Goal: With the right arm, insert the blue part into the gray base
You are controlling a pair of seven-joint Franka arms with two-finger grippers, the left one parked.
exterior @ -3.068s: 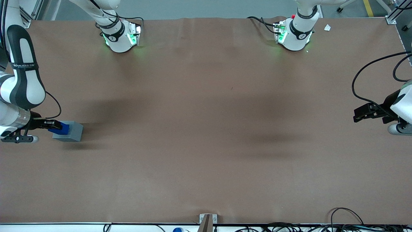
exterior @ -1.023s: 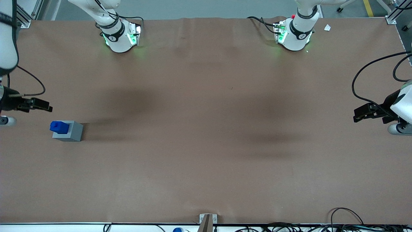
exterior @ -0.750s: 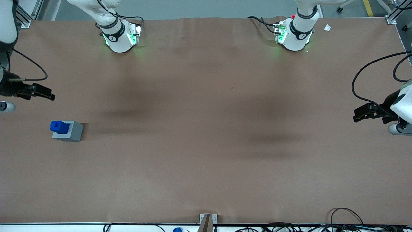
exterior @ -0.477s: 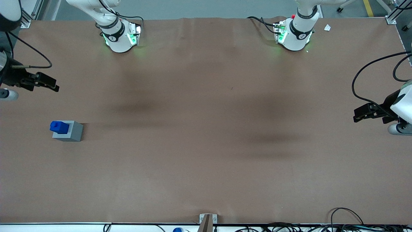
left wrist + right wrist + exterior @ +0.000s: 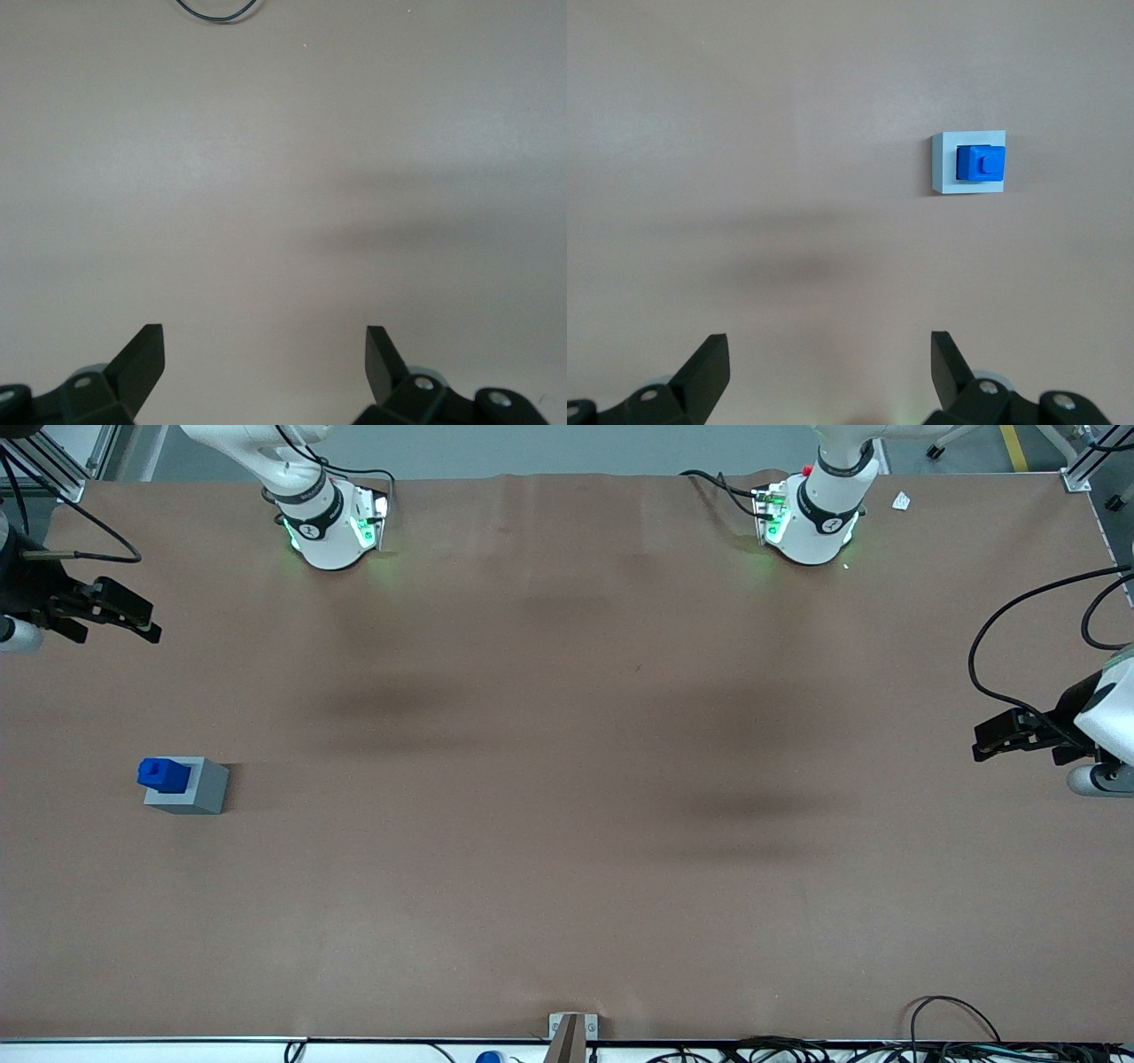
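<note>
While the blue part [image 5: 162,774] sits upright in the gray base [image 5: 190,786] at the frame's left, the gripper [image 5: 133,618] hangs in the upper-left corner, fingers spread, holding nothing

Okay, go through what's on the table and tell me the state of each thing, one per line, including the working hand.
blue part: standing upright in the gray base, stub end up, free of the hand.
gray base: resting on the table toward the working arm's end, holding the blue part.
right hand: open, empty, raised and farther from the front camera than the base.
</note>
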